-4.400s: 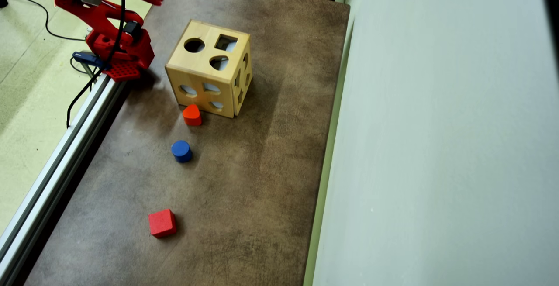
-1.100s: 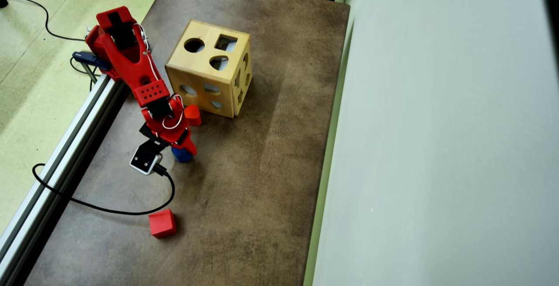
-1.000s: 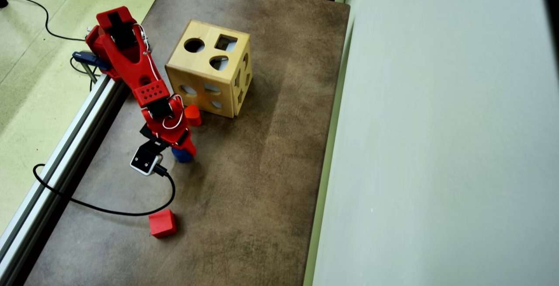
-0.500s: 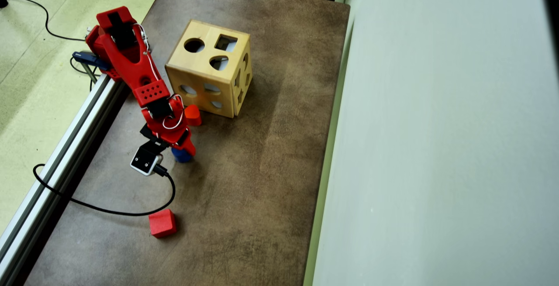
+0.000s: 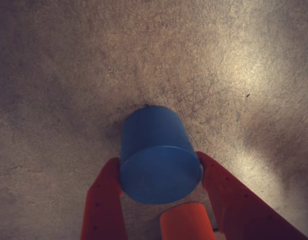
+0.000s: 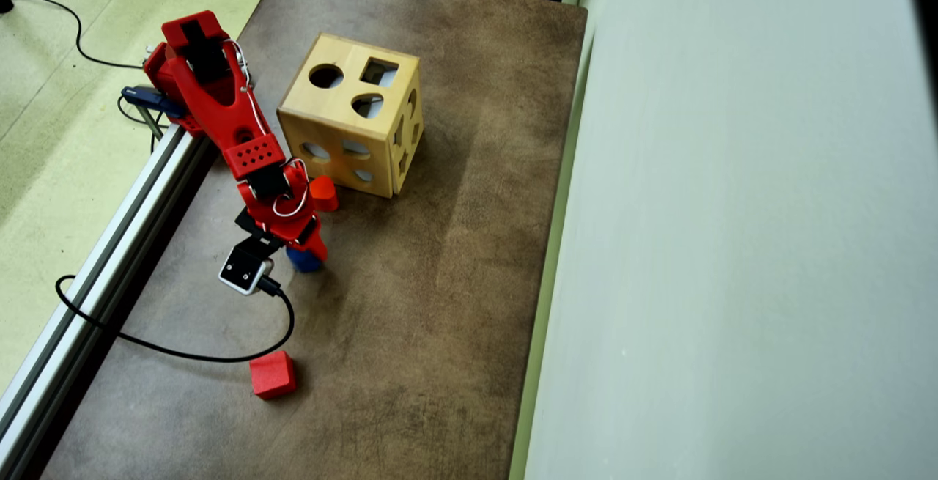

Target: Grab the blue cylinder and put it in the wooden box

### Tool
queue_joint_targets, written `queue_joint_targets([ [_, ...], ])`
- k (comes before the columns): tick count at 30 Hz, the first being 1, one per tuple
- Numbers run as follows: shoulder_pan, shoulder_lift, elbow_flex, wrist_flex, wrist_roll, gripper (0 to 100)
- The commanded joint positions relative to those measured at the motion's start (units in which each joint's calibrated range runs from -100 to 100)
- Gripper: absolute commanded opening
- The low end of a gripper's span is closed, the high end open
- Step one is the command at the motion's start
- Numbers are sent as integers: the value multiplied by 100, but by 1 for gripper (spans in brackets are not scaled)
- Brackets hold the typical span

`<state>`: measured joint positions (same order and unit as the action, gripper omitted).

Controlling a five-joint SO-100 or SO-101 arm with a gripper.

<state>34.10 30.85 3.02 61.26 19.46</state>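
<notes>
Now — my claw (image 5: pixel 158 172) clamped around blue cylinder (image 5: pixel 156 150) near bench's (image 6: pixel 440 282) rail-side edge — grip ready for lift toward wooden box (image 6: pixel 352 113).

brown mottled table (image 6: pixel 440 282), long and rectangular. resting directly on it: wooden box (image 6: pixel 352 113) near the far end; orange-red rounded block (image 6: pixel 324 193) just beside the box; blue cylinder (image 6: pixel 304 261) mid-table; red cube (image 6: pixel 272 375) well apart, nearer; black cable (image 6: pixel 183 352) looped across the left edge.

Blue cylinder (image 5: pixel 156 157), red tool (image 5: pixel 158 175), light-wood box (image 6: pixel 350 115), mottled brown table (image 6: pixel 454 245).
</notes>
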Motion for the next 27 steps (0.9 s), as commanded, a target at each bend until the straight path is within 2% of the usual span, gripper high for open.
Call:
queue_joint_targets([
  [1,-59,-32,-204,-50,15,21],
  [22,-59,-49,-213,-58,15,21],
  [27,-59,-108,-213,-58,10,14],
])
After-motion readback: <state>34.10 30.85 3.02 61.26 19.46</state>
